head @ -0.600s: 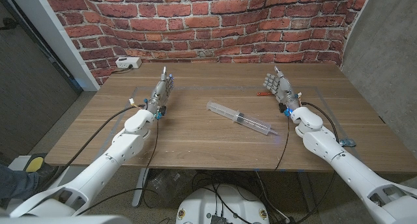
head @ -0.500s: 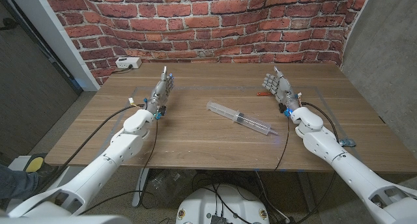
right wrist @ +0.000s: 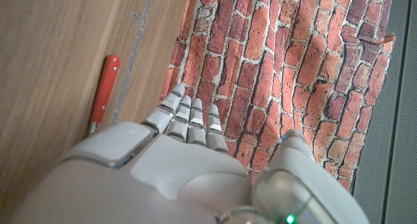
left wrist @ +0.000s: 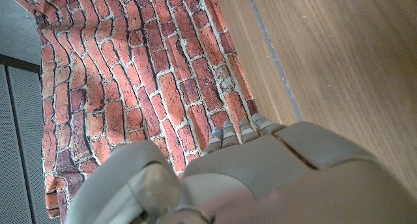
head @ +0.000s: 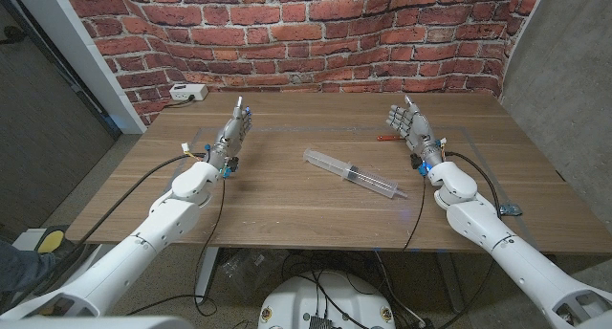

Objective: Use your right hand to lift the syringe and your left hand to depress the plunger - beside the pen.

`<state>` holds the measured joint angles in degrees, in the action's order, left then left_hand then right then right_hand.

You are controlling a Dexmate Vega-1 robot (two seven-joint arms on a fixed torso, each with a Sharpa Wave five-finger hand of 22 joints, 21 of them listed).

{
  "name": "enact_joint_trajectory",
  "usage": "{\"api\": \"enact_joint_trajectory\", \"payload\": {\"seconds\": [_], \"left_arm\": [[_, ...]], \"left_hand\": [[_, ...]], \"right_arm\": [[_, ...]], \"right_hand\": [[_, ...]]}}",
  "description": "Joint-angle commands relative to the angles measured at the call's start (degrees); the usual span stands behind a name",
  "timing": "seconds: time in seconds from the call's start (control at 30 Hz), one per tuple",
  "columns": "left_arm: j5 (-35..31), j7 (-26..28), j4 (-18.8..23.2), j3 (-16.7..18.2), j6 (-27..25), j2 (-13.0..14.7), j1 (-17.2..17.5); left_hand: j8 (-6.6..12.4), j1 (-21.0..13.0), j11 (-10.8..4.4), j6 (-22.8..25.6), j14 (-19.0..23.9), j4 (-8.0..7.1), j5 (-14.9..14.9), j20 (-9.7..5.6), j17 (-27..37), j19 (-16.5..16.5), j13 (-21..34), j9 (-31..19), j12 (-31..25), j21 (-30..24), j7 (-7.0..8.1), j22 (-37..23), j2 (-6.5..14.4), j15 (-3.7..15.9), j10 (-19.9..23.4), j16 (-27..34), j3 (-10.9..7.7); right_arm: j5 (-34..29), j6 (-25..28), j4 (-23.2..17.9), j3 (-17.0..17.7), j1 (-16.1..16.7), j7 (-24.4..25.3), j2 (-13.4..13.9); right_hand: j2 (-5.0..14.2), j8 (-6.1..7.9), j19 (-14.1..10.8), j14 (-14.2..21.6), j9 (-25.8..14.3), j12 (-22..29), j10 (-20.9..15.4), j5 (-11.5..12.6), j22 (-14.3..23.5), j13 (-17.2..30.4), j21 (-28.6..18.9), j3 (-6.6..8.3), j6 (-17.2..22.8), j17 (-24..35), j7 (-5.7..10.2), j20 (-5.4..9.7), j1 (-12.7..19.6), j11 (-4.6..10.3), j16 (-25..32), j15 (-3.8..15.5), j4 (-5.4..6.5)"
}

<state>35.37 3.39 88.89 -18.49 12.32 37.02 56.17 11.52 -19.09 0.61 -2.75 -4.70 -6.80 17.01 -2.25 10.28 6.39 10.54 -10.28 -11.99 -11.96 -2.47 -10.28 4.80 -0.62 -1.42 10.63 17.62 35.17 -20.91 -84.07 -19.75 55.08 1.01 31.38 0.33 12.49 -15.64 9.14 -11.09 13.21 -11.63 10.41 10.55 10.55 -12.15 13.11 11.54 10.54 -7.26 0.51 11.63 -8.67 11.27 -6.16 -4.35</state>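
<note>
Centrally, the syringe [head: 350,173] is laid diagonally on the worktop [head: 287,205], untouched, between both arms. The left robot hand [head: 232,134] and right robot hand [head: 411,130] are held with fingers extended, gripping nothing. The red pen [right wrist: 104,90] (just beyond the right fingertips) is placed farther back.

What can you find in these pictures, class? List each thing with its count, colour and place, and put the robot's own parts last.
syringe: one, clear, lying at the table's middle, between the hands.
pen: one, red, on the table beside the right hand, towards the wall.
socket box: one, white, at the table's far left corner.
table: one, brown wood.
brick wall: red, behind the table.
left hand: one, grey, open, left of the syringe.
right hand: one, grey, open, right of the syringe.
</note>
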Motion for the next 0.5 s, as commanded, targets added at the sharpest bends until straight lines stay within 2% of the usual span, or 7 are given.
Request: {"api": "enact_joint_trajectory", "payload": {"seconds": [0.03,0.07,0.13,0.2,0.3,0.37,0.5], "left_arm": [[-0.3,0.6,3.6,0.9,-1.7,2.6,1.9],[-0.2,0.3,3.7,1.0,-1.7,2.7,2.0],[-0.1,0.0,3.8,0.9,-1.6,2.8,2.2],[-0.4,0.2,3.9,1.0,-1.2,2.8,2.4],[-0.9,0.7,4.5,1.1,-0.9,3.0,2.8],[-1.5,1.1,5.2,1.0,-1.9,3.7,3.1],[-1.5,0.9,5.8,0.9,-1.9,3.9,3.7]], "left_hand": [[0.67,-0.3,0.10,1.2,1.2,0.04,0.2,-1.37,0.1,0.1,0.2,-0.3,-0.6,-0.3,-0.05,-0.2,0.2,0.03,1.4,0.7,0.11],[0.86,-0.4,0.02,1.9,1.7,0.06,0.2,-1.24,0.1,-0.2,0.2,-0.3,-0.7,-0.4,-0.24,-0.2,0.4,-0.17,1.8,0.8,0.05],[0.95,-0.5,0.06,2.3,2.3,0.10,0.2,-1.11,0.1,-0.3,0.2,-0.3,-0.9,-0.4,-0.42,-0.2,0.5,-0.37,2.4,0.9,-0.02],[0.99,-0.6,0.13,2.5,2.4,0.12,0.1,-1.02,0.1,-0.5,0.2,-0.3,-0.9,-0.5,-0.48,-0.2,0.6,-0.36,2.5,0.9,-0.06],[1.05,-0.7,0.24,2.9,2.6,0.16,0.1,-0.98,0.1,-0.5,0.2,-0.3,-1.0,-0.5,-0.49,-0.2,0.7,-0.35,2.8,0.9,-0.14],[1.10,-0.9,0.27,3.3,3.3,0.21,0.1,-0.82,0.1,-0.7,0.2,-0.3,-1.1,-0.5,-0.45,-0.2,0.9,-0.26,3.5,1.0,-0.23],[1.29,-1.2,0.58,4.2,4.3,0.32,0.0,-0.64,0.1,-1.0,0.2,-0.3,-1.4,-0.6,-0.46,-0.2,1.2,-0.37,4.7,1.2,-0.41]], "right_arm": [[-3.1,-1.5,-5.7,0.6,3.7,2.7,1.9],[-3.0,-1.4,-6.2,0.7,4.0,2.7,2.1],[-4.0,-1.3,-7.7,0.9,4.9,3.7,2.6],[-5.4,-1.8,-8.8,1.0,5.6,4.2,3.4],[-6.2,-2.1,-10.5,1.4,6.8,4.7,4.0],[-6.7,-3.4,-11.2,1.6,7.7,4.2,4.5],[-9.3,-3.1,-14.0,2.4,9.9,6.5,5.6]], "right_hand": [[0.49,1.17,-0.4,0.4,-0.4,0.3,-1.0,0.4,0.1,0.3,-0.2,0.32,3.4,0.1,0.81,0.01,0.6,0.07,-0.1,0.18,-0.38],[0.53,1.52,-0.4,0.4,-0.5,0.4,-1.2,0.4,0.1,0.3,-0.2,0.32,4.3,0.1,1.37,0.03,0.7,0.03,-0.2,0.16,-0.43],[0.62,1.87,-0.3,0.4,-0.7,0.5,-1.6,0.4,0.1,0.3,-0.1,0.34,5.3,0.0,1.47,-0.02,0.8,0.29,-0.2,0.20,-0.50],[0.63,1.27,-0.4,0.5,-0.7,0.5,-1.6,0.3,0.1,0.3,-0.1,0.34,4.0,0.0,1.79,-0.02,0.9,0.29,-0.3,0.23,-0.62],[0.48,0.29,-0.3,0.5,-0.7,0.5,-1.8,0.3,0.1,0.3,0.0,0.24,2.0,0.0,1.22,-0.03,1.0,0.48,-0.4,0.23,-0.80],[0.45,0.19,-0.3,0.5,-0.6,0.5,-1.9,0.3,0.1,0.3,0.0,0.21,1.8,0.0,1.15,-0.01,1.0,0.80,-0.4,0.28,-0.84],[0.55,0.35,-0.2,0.6,-0.6,0.7,-2.5,0.3,0.1,0.4,0.1,0.29,2.5,0.0,1.37,-0.13,1.2,0.82,-0.4,0.21,-0.99]]}}
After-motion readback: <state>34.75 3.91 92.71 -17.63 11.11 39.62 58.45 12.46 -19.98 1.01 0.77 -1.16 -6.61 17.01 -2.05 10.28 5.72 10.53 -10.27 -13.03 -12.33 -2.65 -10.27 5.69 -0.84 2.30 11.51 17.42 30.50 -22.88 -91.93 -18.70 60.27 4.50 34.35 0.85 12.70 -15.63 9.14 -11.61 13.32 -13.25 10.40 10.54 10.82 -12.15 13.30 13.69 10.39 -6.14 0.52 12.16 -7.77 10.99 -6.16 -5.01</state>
